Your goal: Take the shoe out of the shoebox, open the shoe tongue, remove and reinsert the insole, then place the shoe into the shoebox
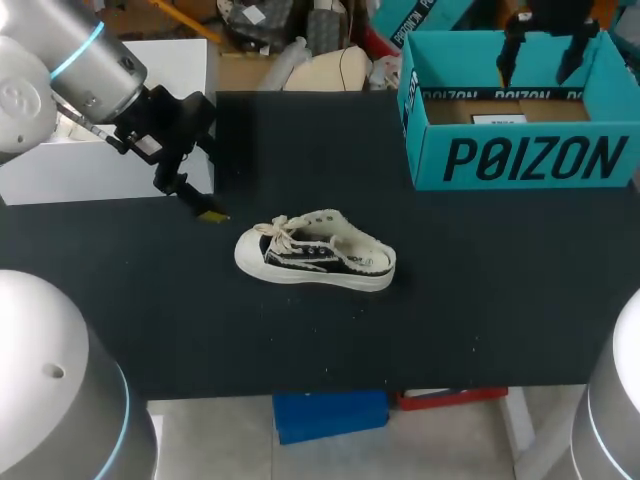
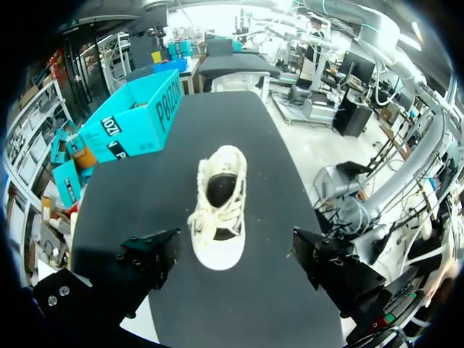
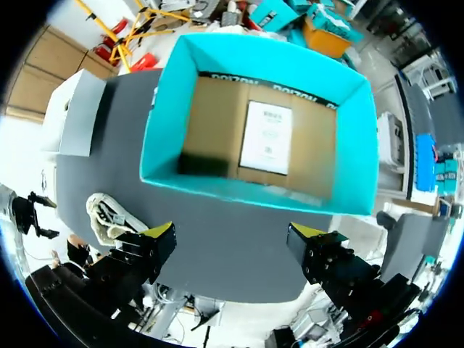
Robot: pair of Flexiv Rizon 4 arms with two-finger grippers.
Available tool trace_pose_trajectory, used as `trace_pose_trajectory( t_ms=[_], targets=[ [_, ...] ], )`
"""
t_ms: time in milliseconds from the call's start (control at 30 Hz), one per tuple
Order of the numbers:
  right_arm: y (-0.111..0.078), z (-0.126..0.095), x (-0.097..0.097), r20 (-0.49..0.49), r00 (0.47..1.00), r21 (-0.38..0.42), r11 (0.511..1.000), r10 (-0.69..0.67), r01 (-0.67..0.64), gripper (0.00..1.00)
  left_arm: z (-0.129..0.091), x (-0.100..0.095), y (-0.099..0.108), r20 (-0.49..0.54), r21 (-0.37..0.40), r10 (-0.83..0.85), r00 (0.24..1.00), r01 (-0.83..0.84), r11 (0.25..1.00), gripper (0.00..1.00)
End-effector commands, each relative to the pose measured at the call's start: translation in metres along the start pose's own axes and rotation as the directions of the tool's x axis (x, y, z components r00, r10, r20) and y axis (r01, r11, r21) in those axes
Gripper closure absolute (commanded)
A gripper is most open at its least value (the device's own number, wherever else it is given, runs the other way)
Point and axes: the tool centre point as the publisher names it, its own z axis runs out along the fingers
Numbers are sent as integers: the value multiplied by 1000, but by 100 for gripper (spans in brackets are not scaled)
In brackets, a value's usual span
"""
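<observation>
While the white-and-black canvas lace-up shoe (image 1: 315, 252) lies on its sole on the black bench (image 1: 480, 300), well apart from the open teal cardboard shoebox (image 1: 530, 158), the right fingers (image 1: 512, 50) hang over that shoebox. The left fingers (image 1: 185, 187) sit far from it, beyond the shoe.

At the left wrist, the left fingers (image 2: 156, 254) stand spread and empty. The shoe (image 2: 217, 210) is ahead, toe nearest, and the shoebox (image 2: 134, 119) lies farther off.

At the right wrist, the right fingers (image 3: 156, 243) stand spread above the shoebox (image 3: 239, 190), and the shoe (image 3: 107, 216) lies outside it.

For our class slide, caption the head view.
Shoe on the table, left claw near its toe, right claw above the open box.
</observation>
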Motion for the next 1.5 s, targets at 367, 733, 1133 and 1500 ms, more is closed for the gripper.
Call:
trace_pose_trajectory(
  t_ms=[367,733,1133,1500],
  targets=[
    [-106,10,130,112,498,-163,478,-860,863,0,1,0,1,4,1,1,1000,-1,1000,0],
    [-117,26,196,75,177,-312,146,-981,939,0,1,0,1,4,1,1,1000,-1,1000,0],
    [-122,26,203,87,102,-356,65,-991,932,0,1,0,1,4,1,1,1000,-1,1000,0],
    [-145,61,200,125,243,-490,153,-962,858,0,1,0,1,4,1,1,1000,-1,1000,0]
  ],
)
